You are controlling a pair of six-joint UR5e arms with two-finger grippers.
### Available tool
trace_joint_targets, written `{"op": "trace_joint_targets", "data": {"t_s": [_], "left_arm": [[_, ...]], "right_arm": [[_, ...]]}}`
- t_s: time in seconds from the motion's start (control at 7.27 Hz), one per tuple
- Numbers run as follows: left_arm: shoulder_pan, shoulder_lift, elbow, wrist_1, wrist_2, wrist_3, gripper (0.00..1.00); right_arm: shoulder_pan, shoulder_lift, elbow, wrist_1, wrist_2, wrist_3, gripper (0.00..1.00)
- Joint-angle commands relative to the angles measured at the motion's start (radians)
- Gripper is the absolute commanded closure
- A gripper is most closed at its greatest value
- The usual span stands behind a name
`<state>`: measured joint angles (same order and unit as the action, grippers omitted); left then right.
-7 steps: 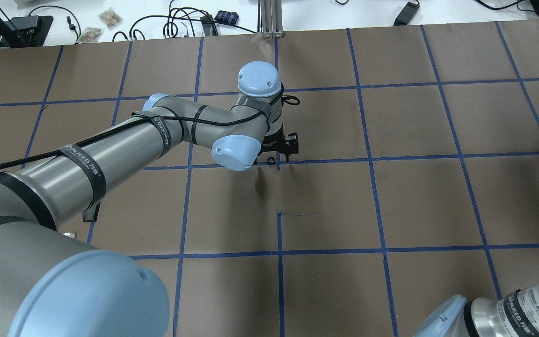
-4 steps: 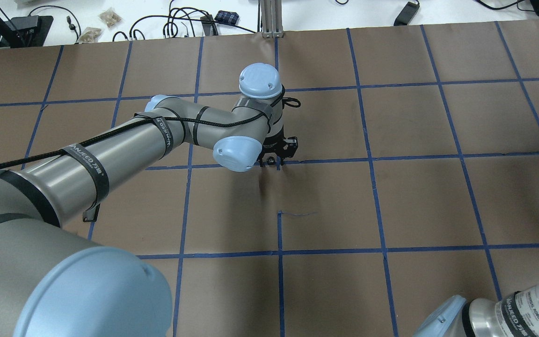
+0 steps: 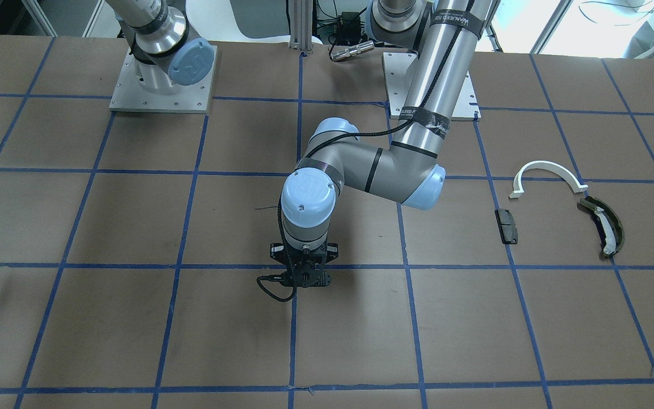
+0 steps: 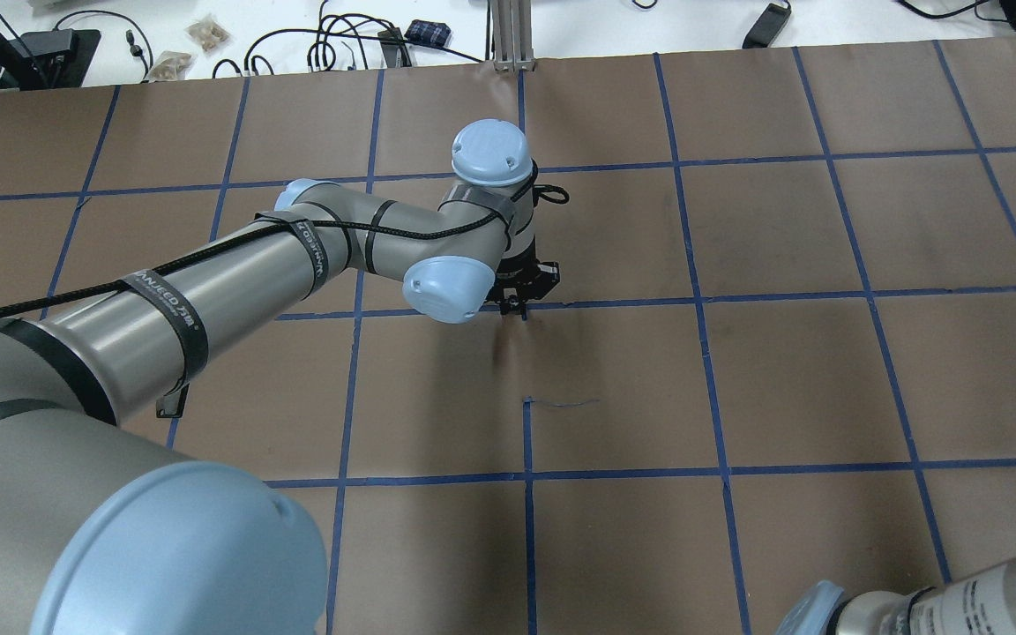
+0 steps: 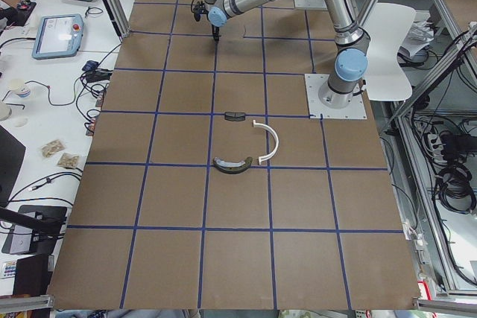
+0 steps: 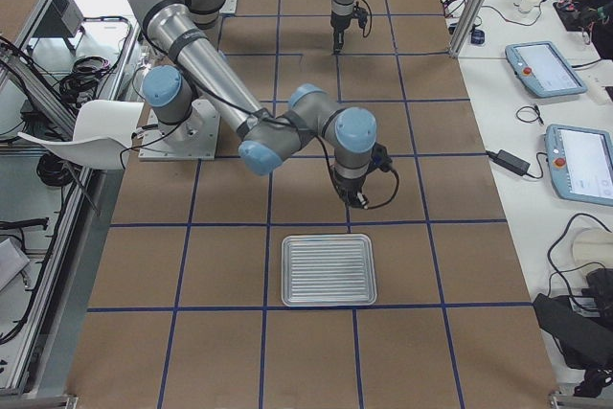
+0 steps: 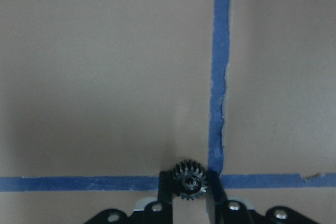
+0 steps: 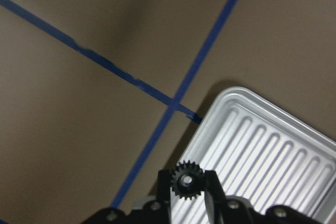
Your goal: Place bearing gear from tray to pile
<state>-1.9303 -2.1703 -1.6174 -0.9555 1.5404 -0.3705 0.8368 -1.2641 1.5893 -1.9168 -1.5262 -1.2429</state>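
My left gripper [image 7: 190, 192] is shut on a small dark toothed bearing gear [image 7: 190, 180], low over a blue tape crossing at the table's middle; it also shows in the front view [image 3: 301, 279] and overhead view [image 4: 521, 305]. My right gripper [image 8: 186, 195] is shut on a second dark gear [image 8: 185, 180] above the corner of the ribbed metal tray [image 8: 262, 150]. The tray [image 6: 328, 270] looks bare. The pile lies apart from both grippers: a white half-ring [image 3: 548, 172], an olive-black curved piece [image 3: 602, 226] and a dark block [image 3: 506, 225].
The table is brown paper with a blue tape grid [image 3: 191, 265]. The left arm's forearm [image 4: 235, 273] stretches over the table's left half. Cables and small bags [image 4: 206, 33] lie past the far edge. Tablets [image 6: 551, 64] sit on the side bench.
My left gripper has moved slightly down and closed on the gear over the tape crossing. My right arm's elbow has slid toward the overhead view's bottom edge.
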Motion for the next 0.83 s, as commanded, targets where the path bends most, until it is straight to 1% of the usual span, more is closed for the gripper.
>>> {"op": "trace_joint_targets", "data": {"t_s": [0.0, 0.28, 0.41, 0.55, 0.69], "left_arm": [[0.051, 0.039, 0.016, -0.041, -0.003, 0.014, 1.00], [0.169, 0.142, 0.010, -0.185, 0.006, 0.221, 1.00], [0.248, 0.199, -0.010, -0.248, 0.070, 0.298, 1.00], [0.322, 0.261, -0.031, -0.275, 0.142, 0.388, 1.00], [0.405, 0.306, -0.080, -0.270, 0.142, 0.495, 1.00]], "right_arm": [[0.248, -0.047, 0.018, 0.061, 0.005, 0.309, 1.00], [0.432, -0.037, 0.030, 0.047, 0.001, 0.574, 1.00], [0.511, -0.022, 0.038, 0.042, 0.004, 0.658, 1.00], [0.622, 0.003, 0.049, -0.006, 0.006, 0.813, 1.00], [0.759, 0.068, 0.050, -0.116, 0.005, 1.020, 1.00]]}}
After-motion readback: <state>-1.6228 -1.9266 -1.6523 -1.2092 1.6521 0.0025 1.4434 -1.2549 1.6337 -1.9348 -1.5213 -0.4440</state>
